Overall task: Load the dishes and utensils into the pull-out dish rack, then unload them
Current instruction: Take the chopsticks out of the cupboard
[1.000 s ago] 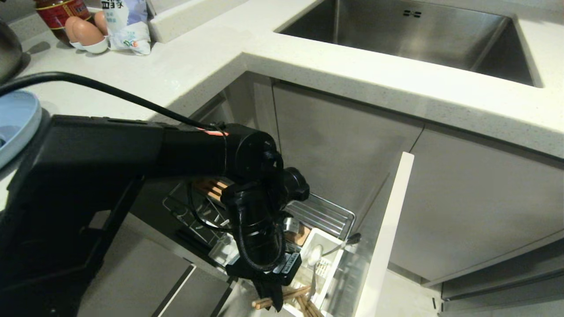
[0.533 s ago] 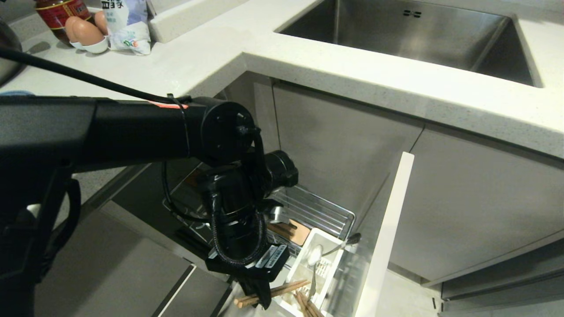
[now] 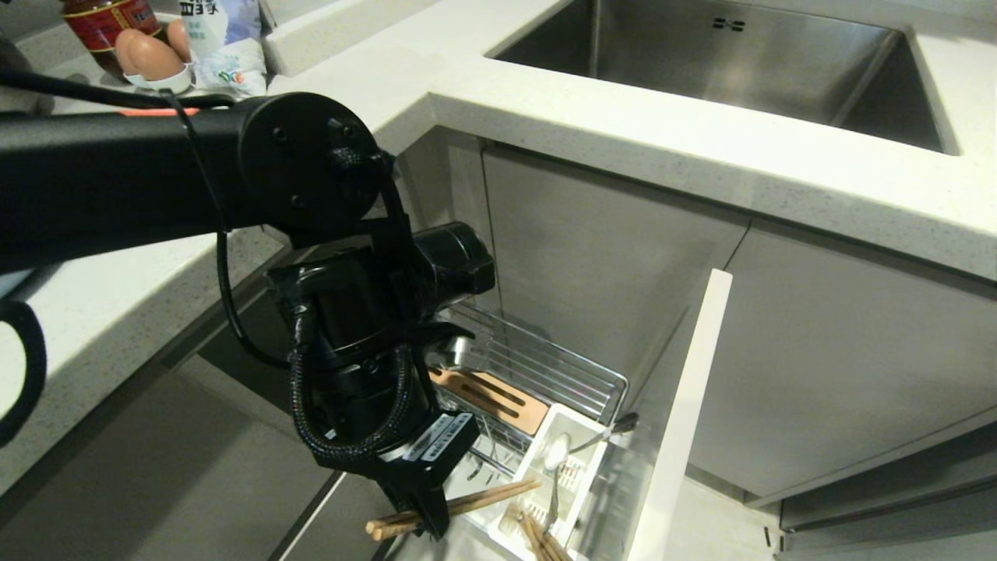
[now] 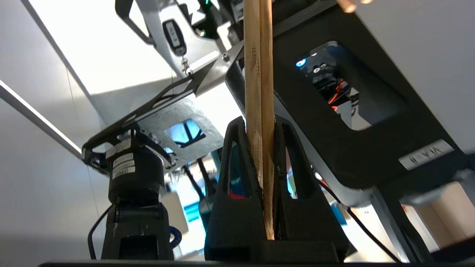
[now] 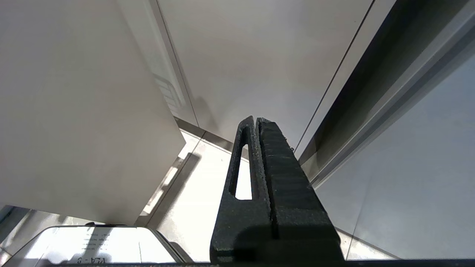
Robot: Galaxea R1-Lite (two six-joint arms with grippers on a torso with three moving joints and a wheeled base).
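My left gripper [image 3: 427, 520] hangs low beside the pull-out dish rack [image 3: 545, 366] and is shut on two wooden chopsticks [image 3: 467, 504], which lie nearly level and stick out on both sides of the fingers. In the left wrist view the chopsticks [image 4: 258, 92] run side by side between the closed fingers of the left gripper [image 4: 259, 126]. The silver spoon [image 3: 557, 452] stands in the rack's white caddy [image 3: 576, 436], where more brown stick ends [image 3: 541, 543] show. The dishes are out of view. My right gripper [image 5: 257, 120] is shut on nothing, parked near the floor by the cabinets.
The rack's white front panel [image 3: 689, 405] stands open to the right of the caddy. Its wooden strip [image 3: 487, 397] lies behind my wrist. Above are the countertop [image 3: 436, 86], the steel sink [image 3: 724, 62], and eggs [image 3: 148, 54] beside a bag [image 3: 222, 39].
My left arm has risen and swung to the left, carrying the chopsticks away from the caddy. More of the wire rack and wooden strip now shows.
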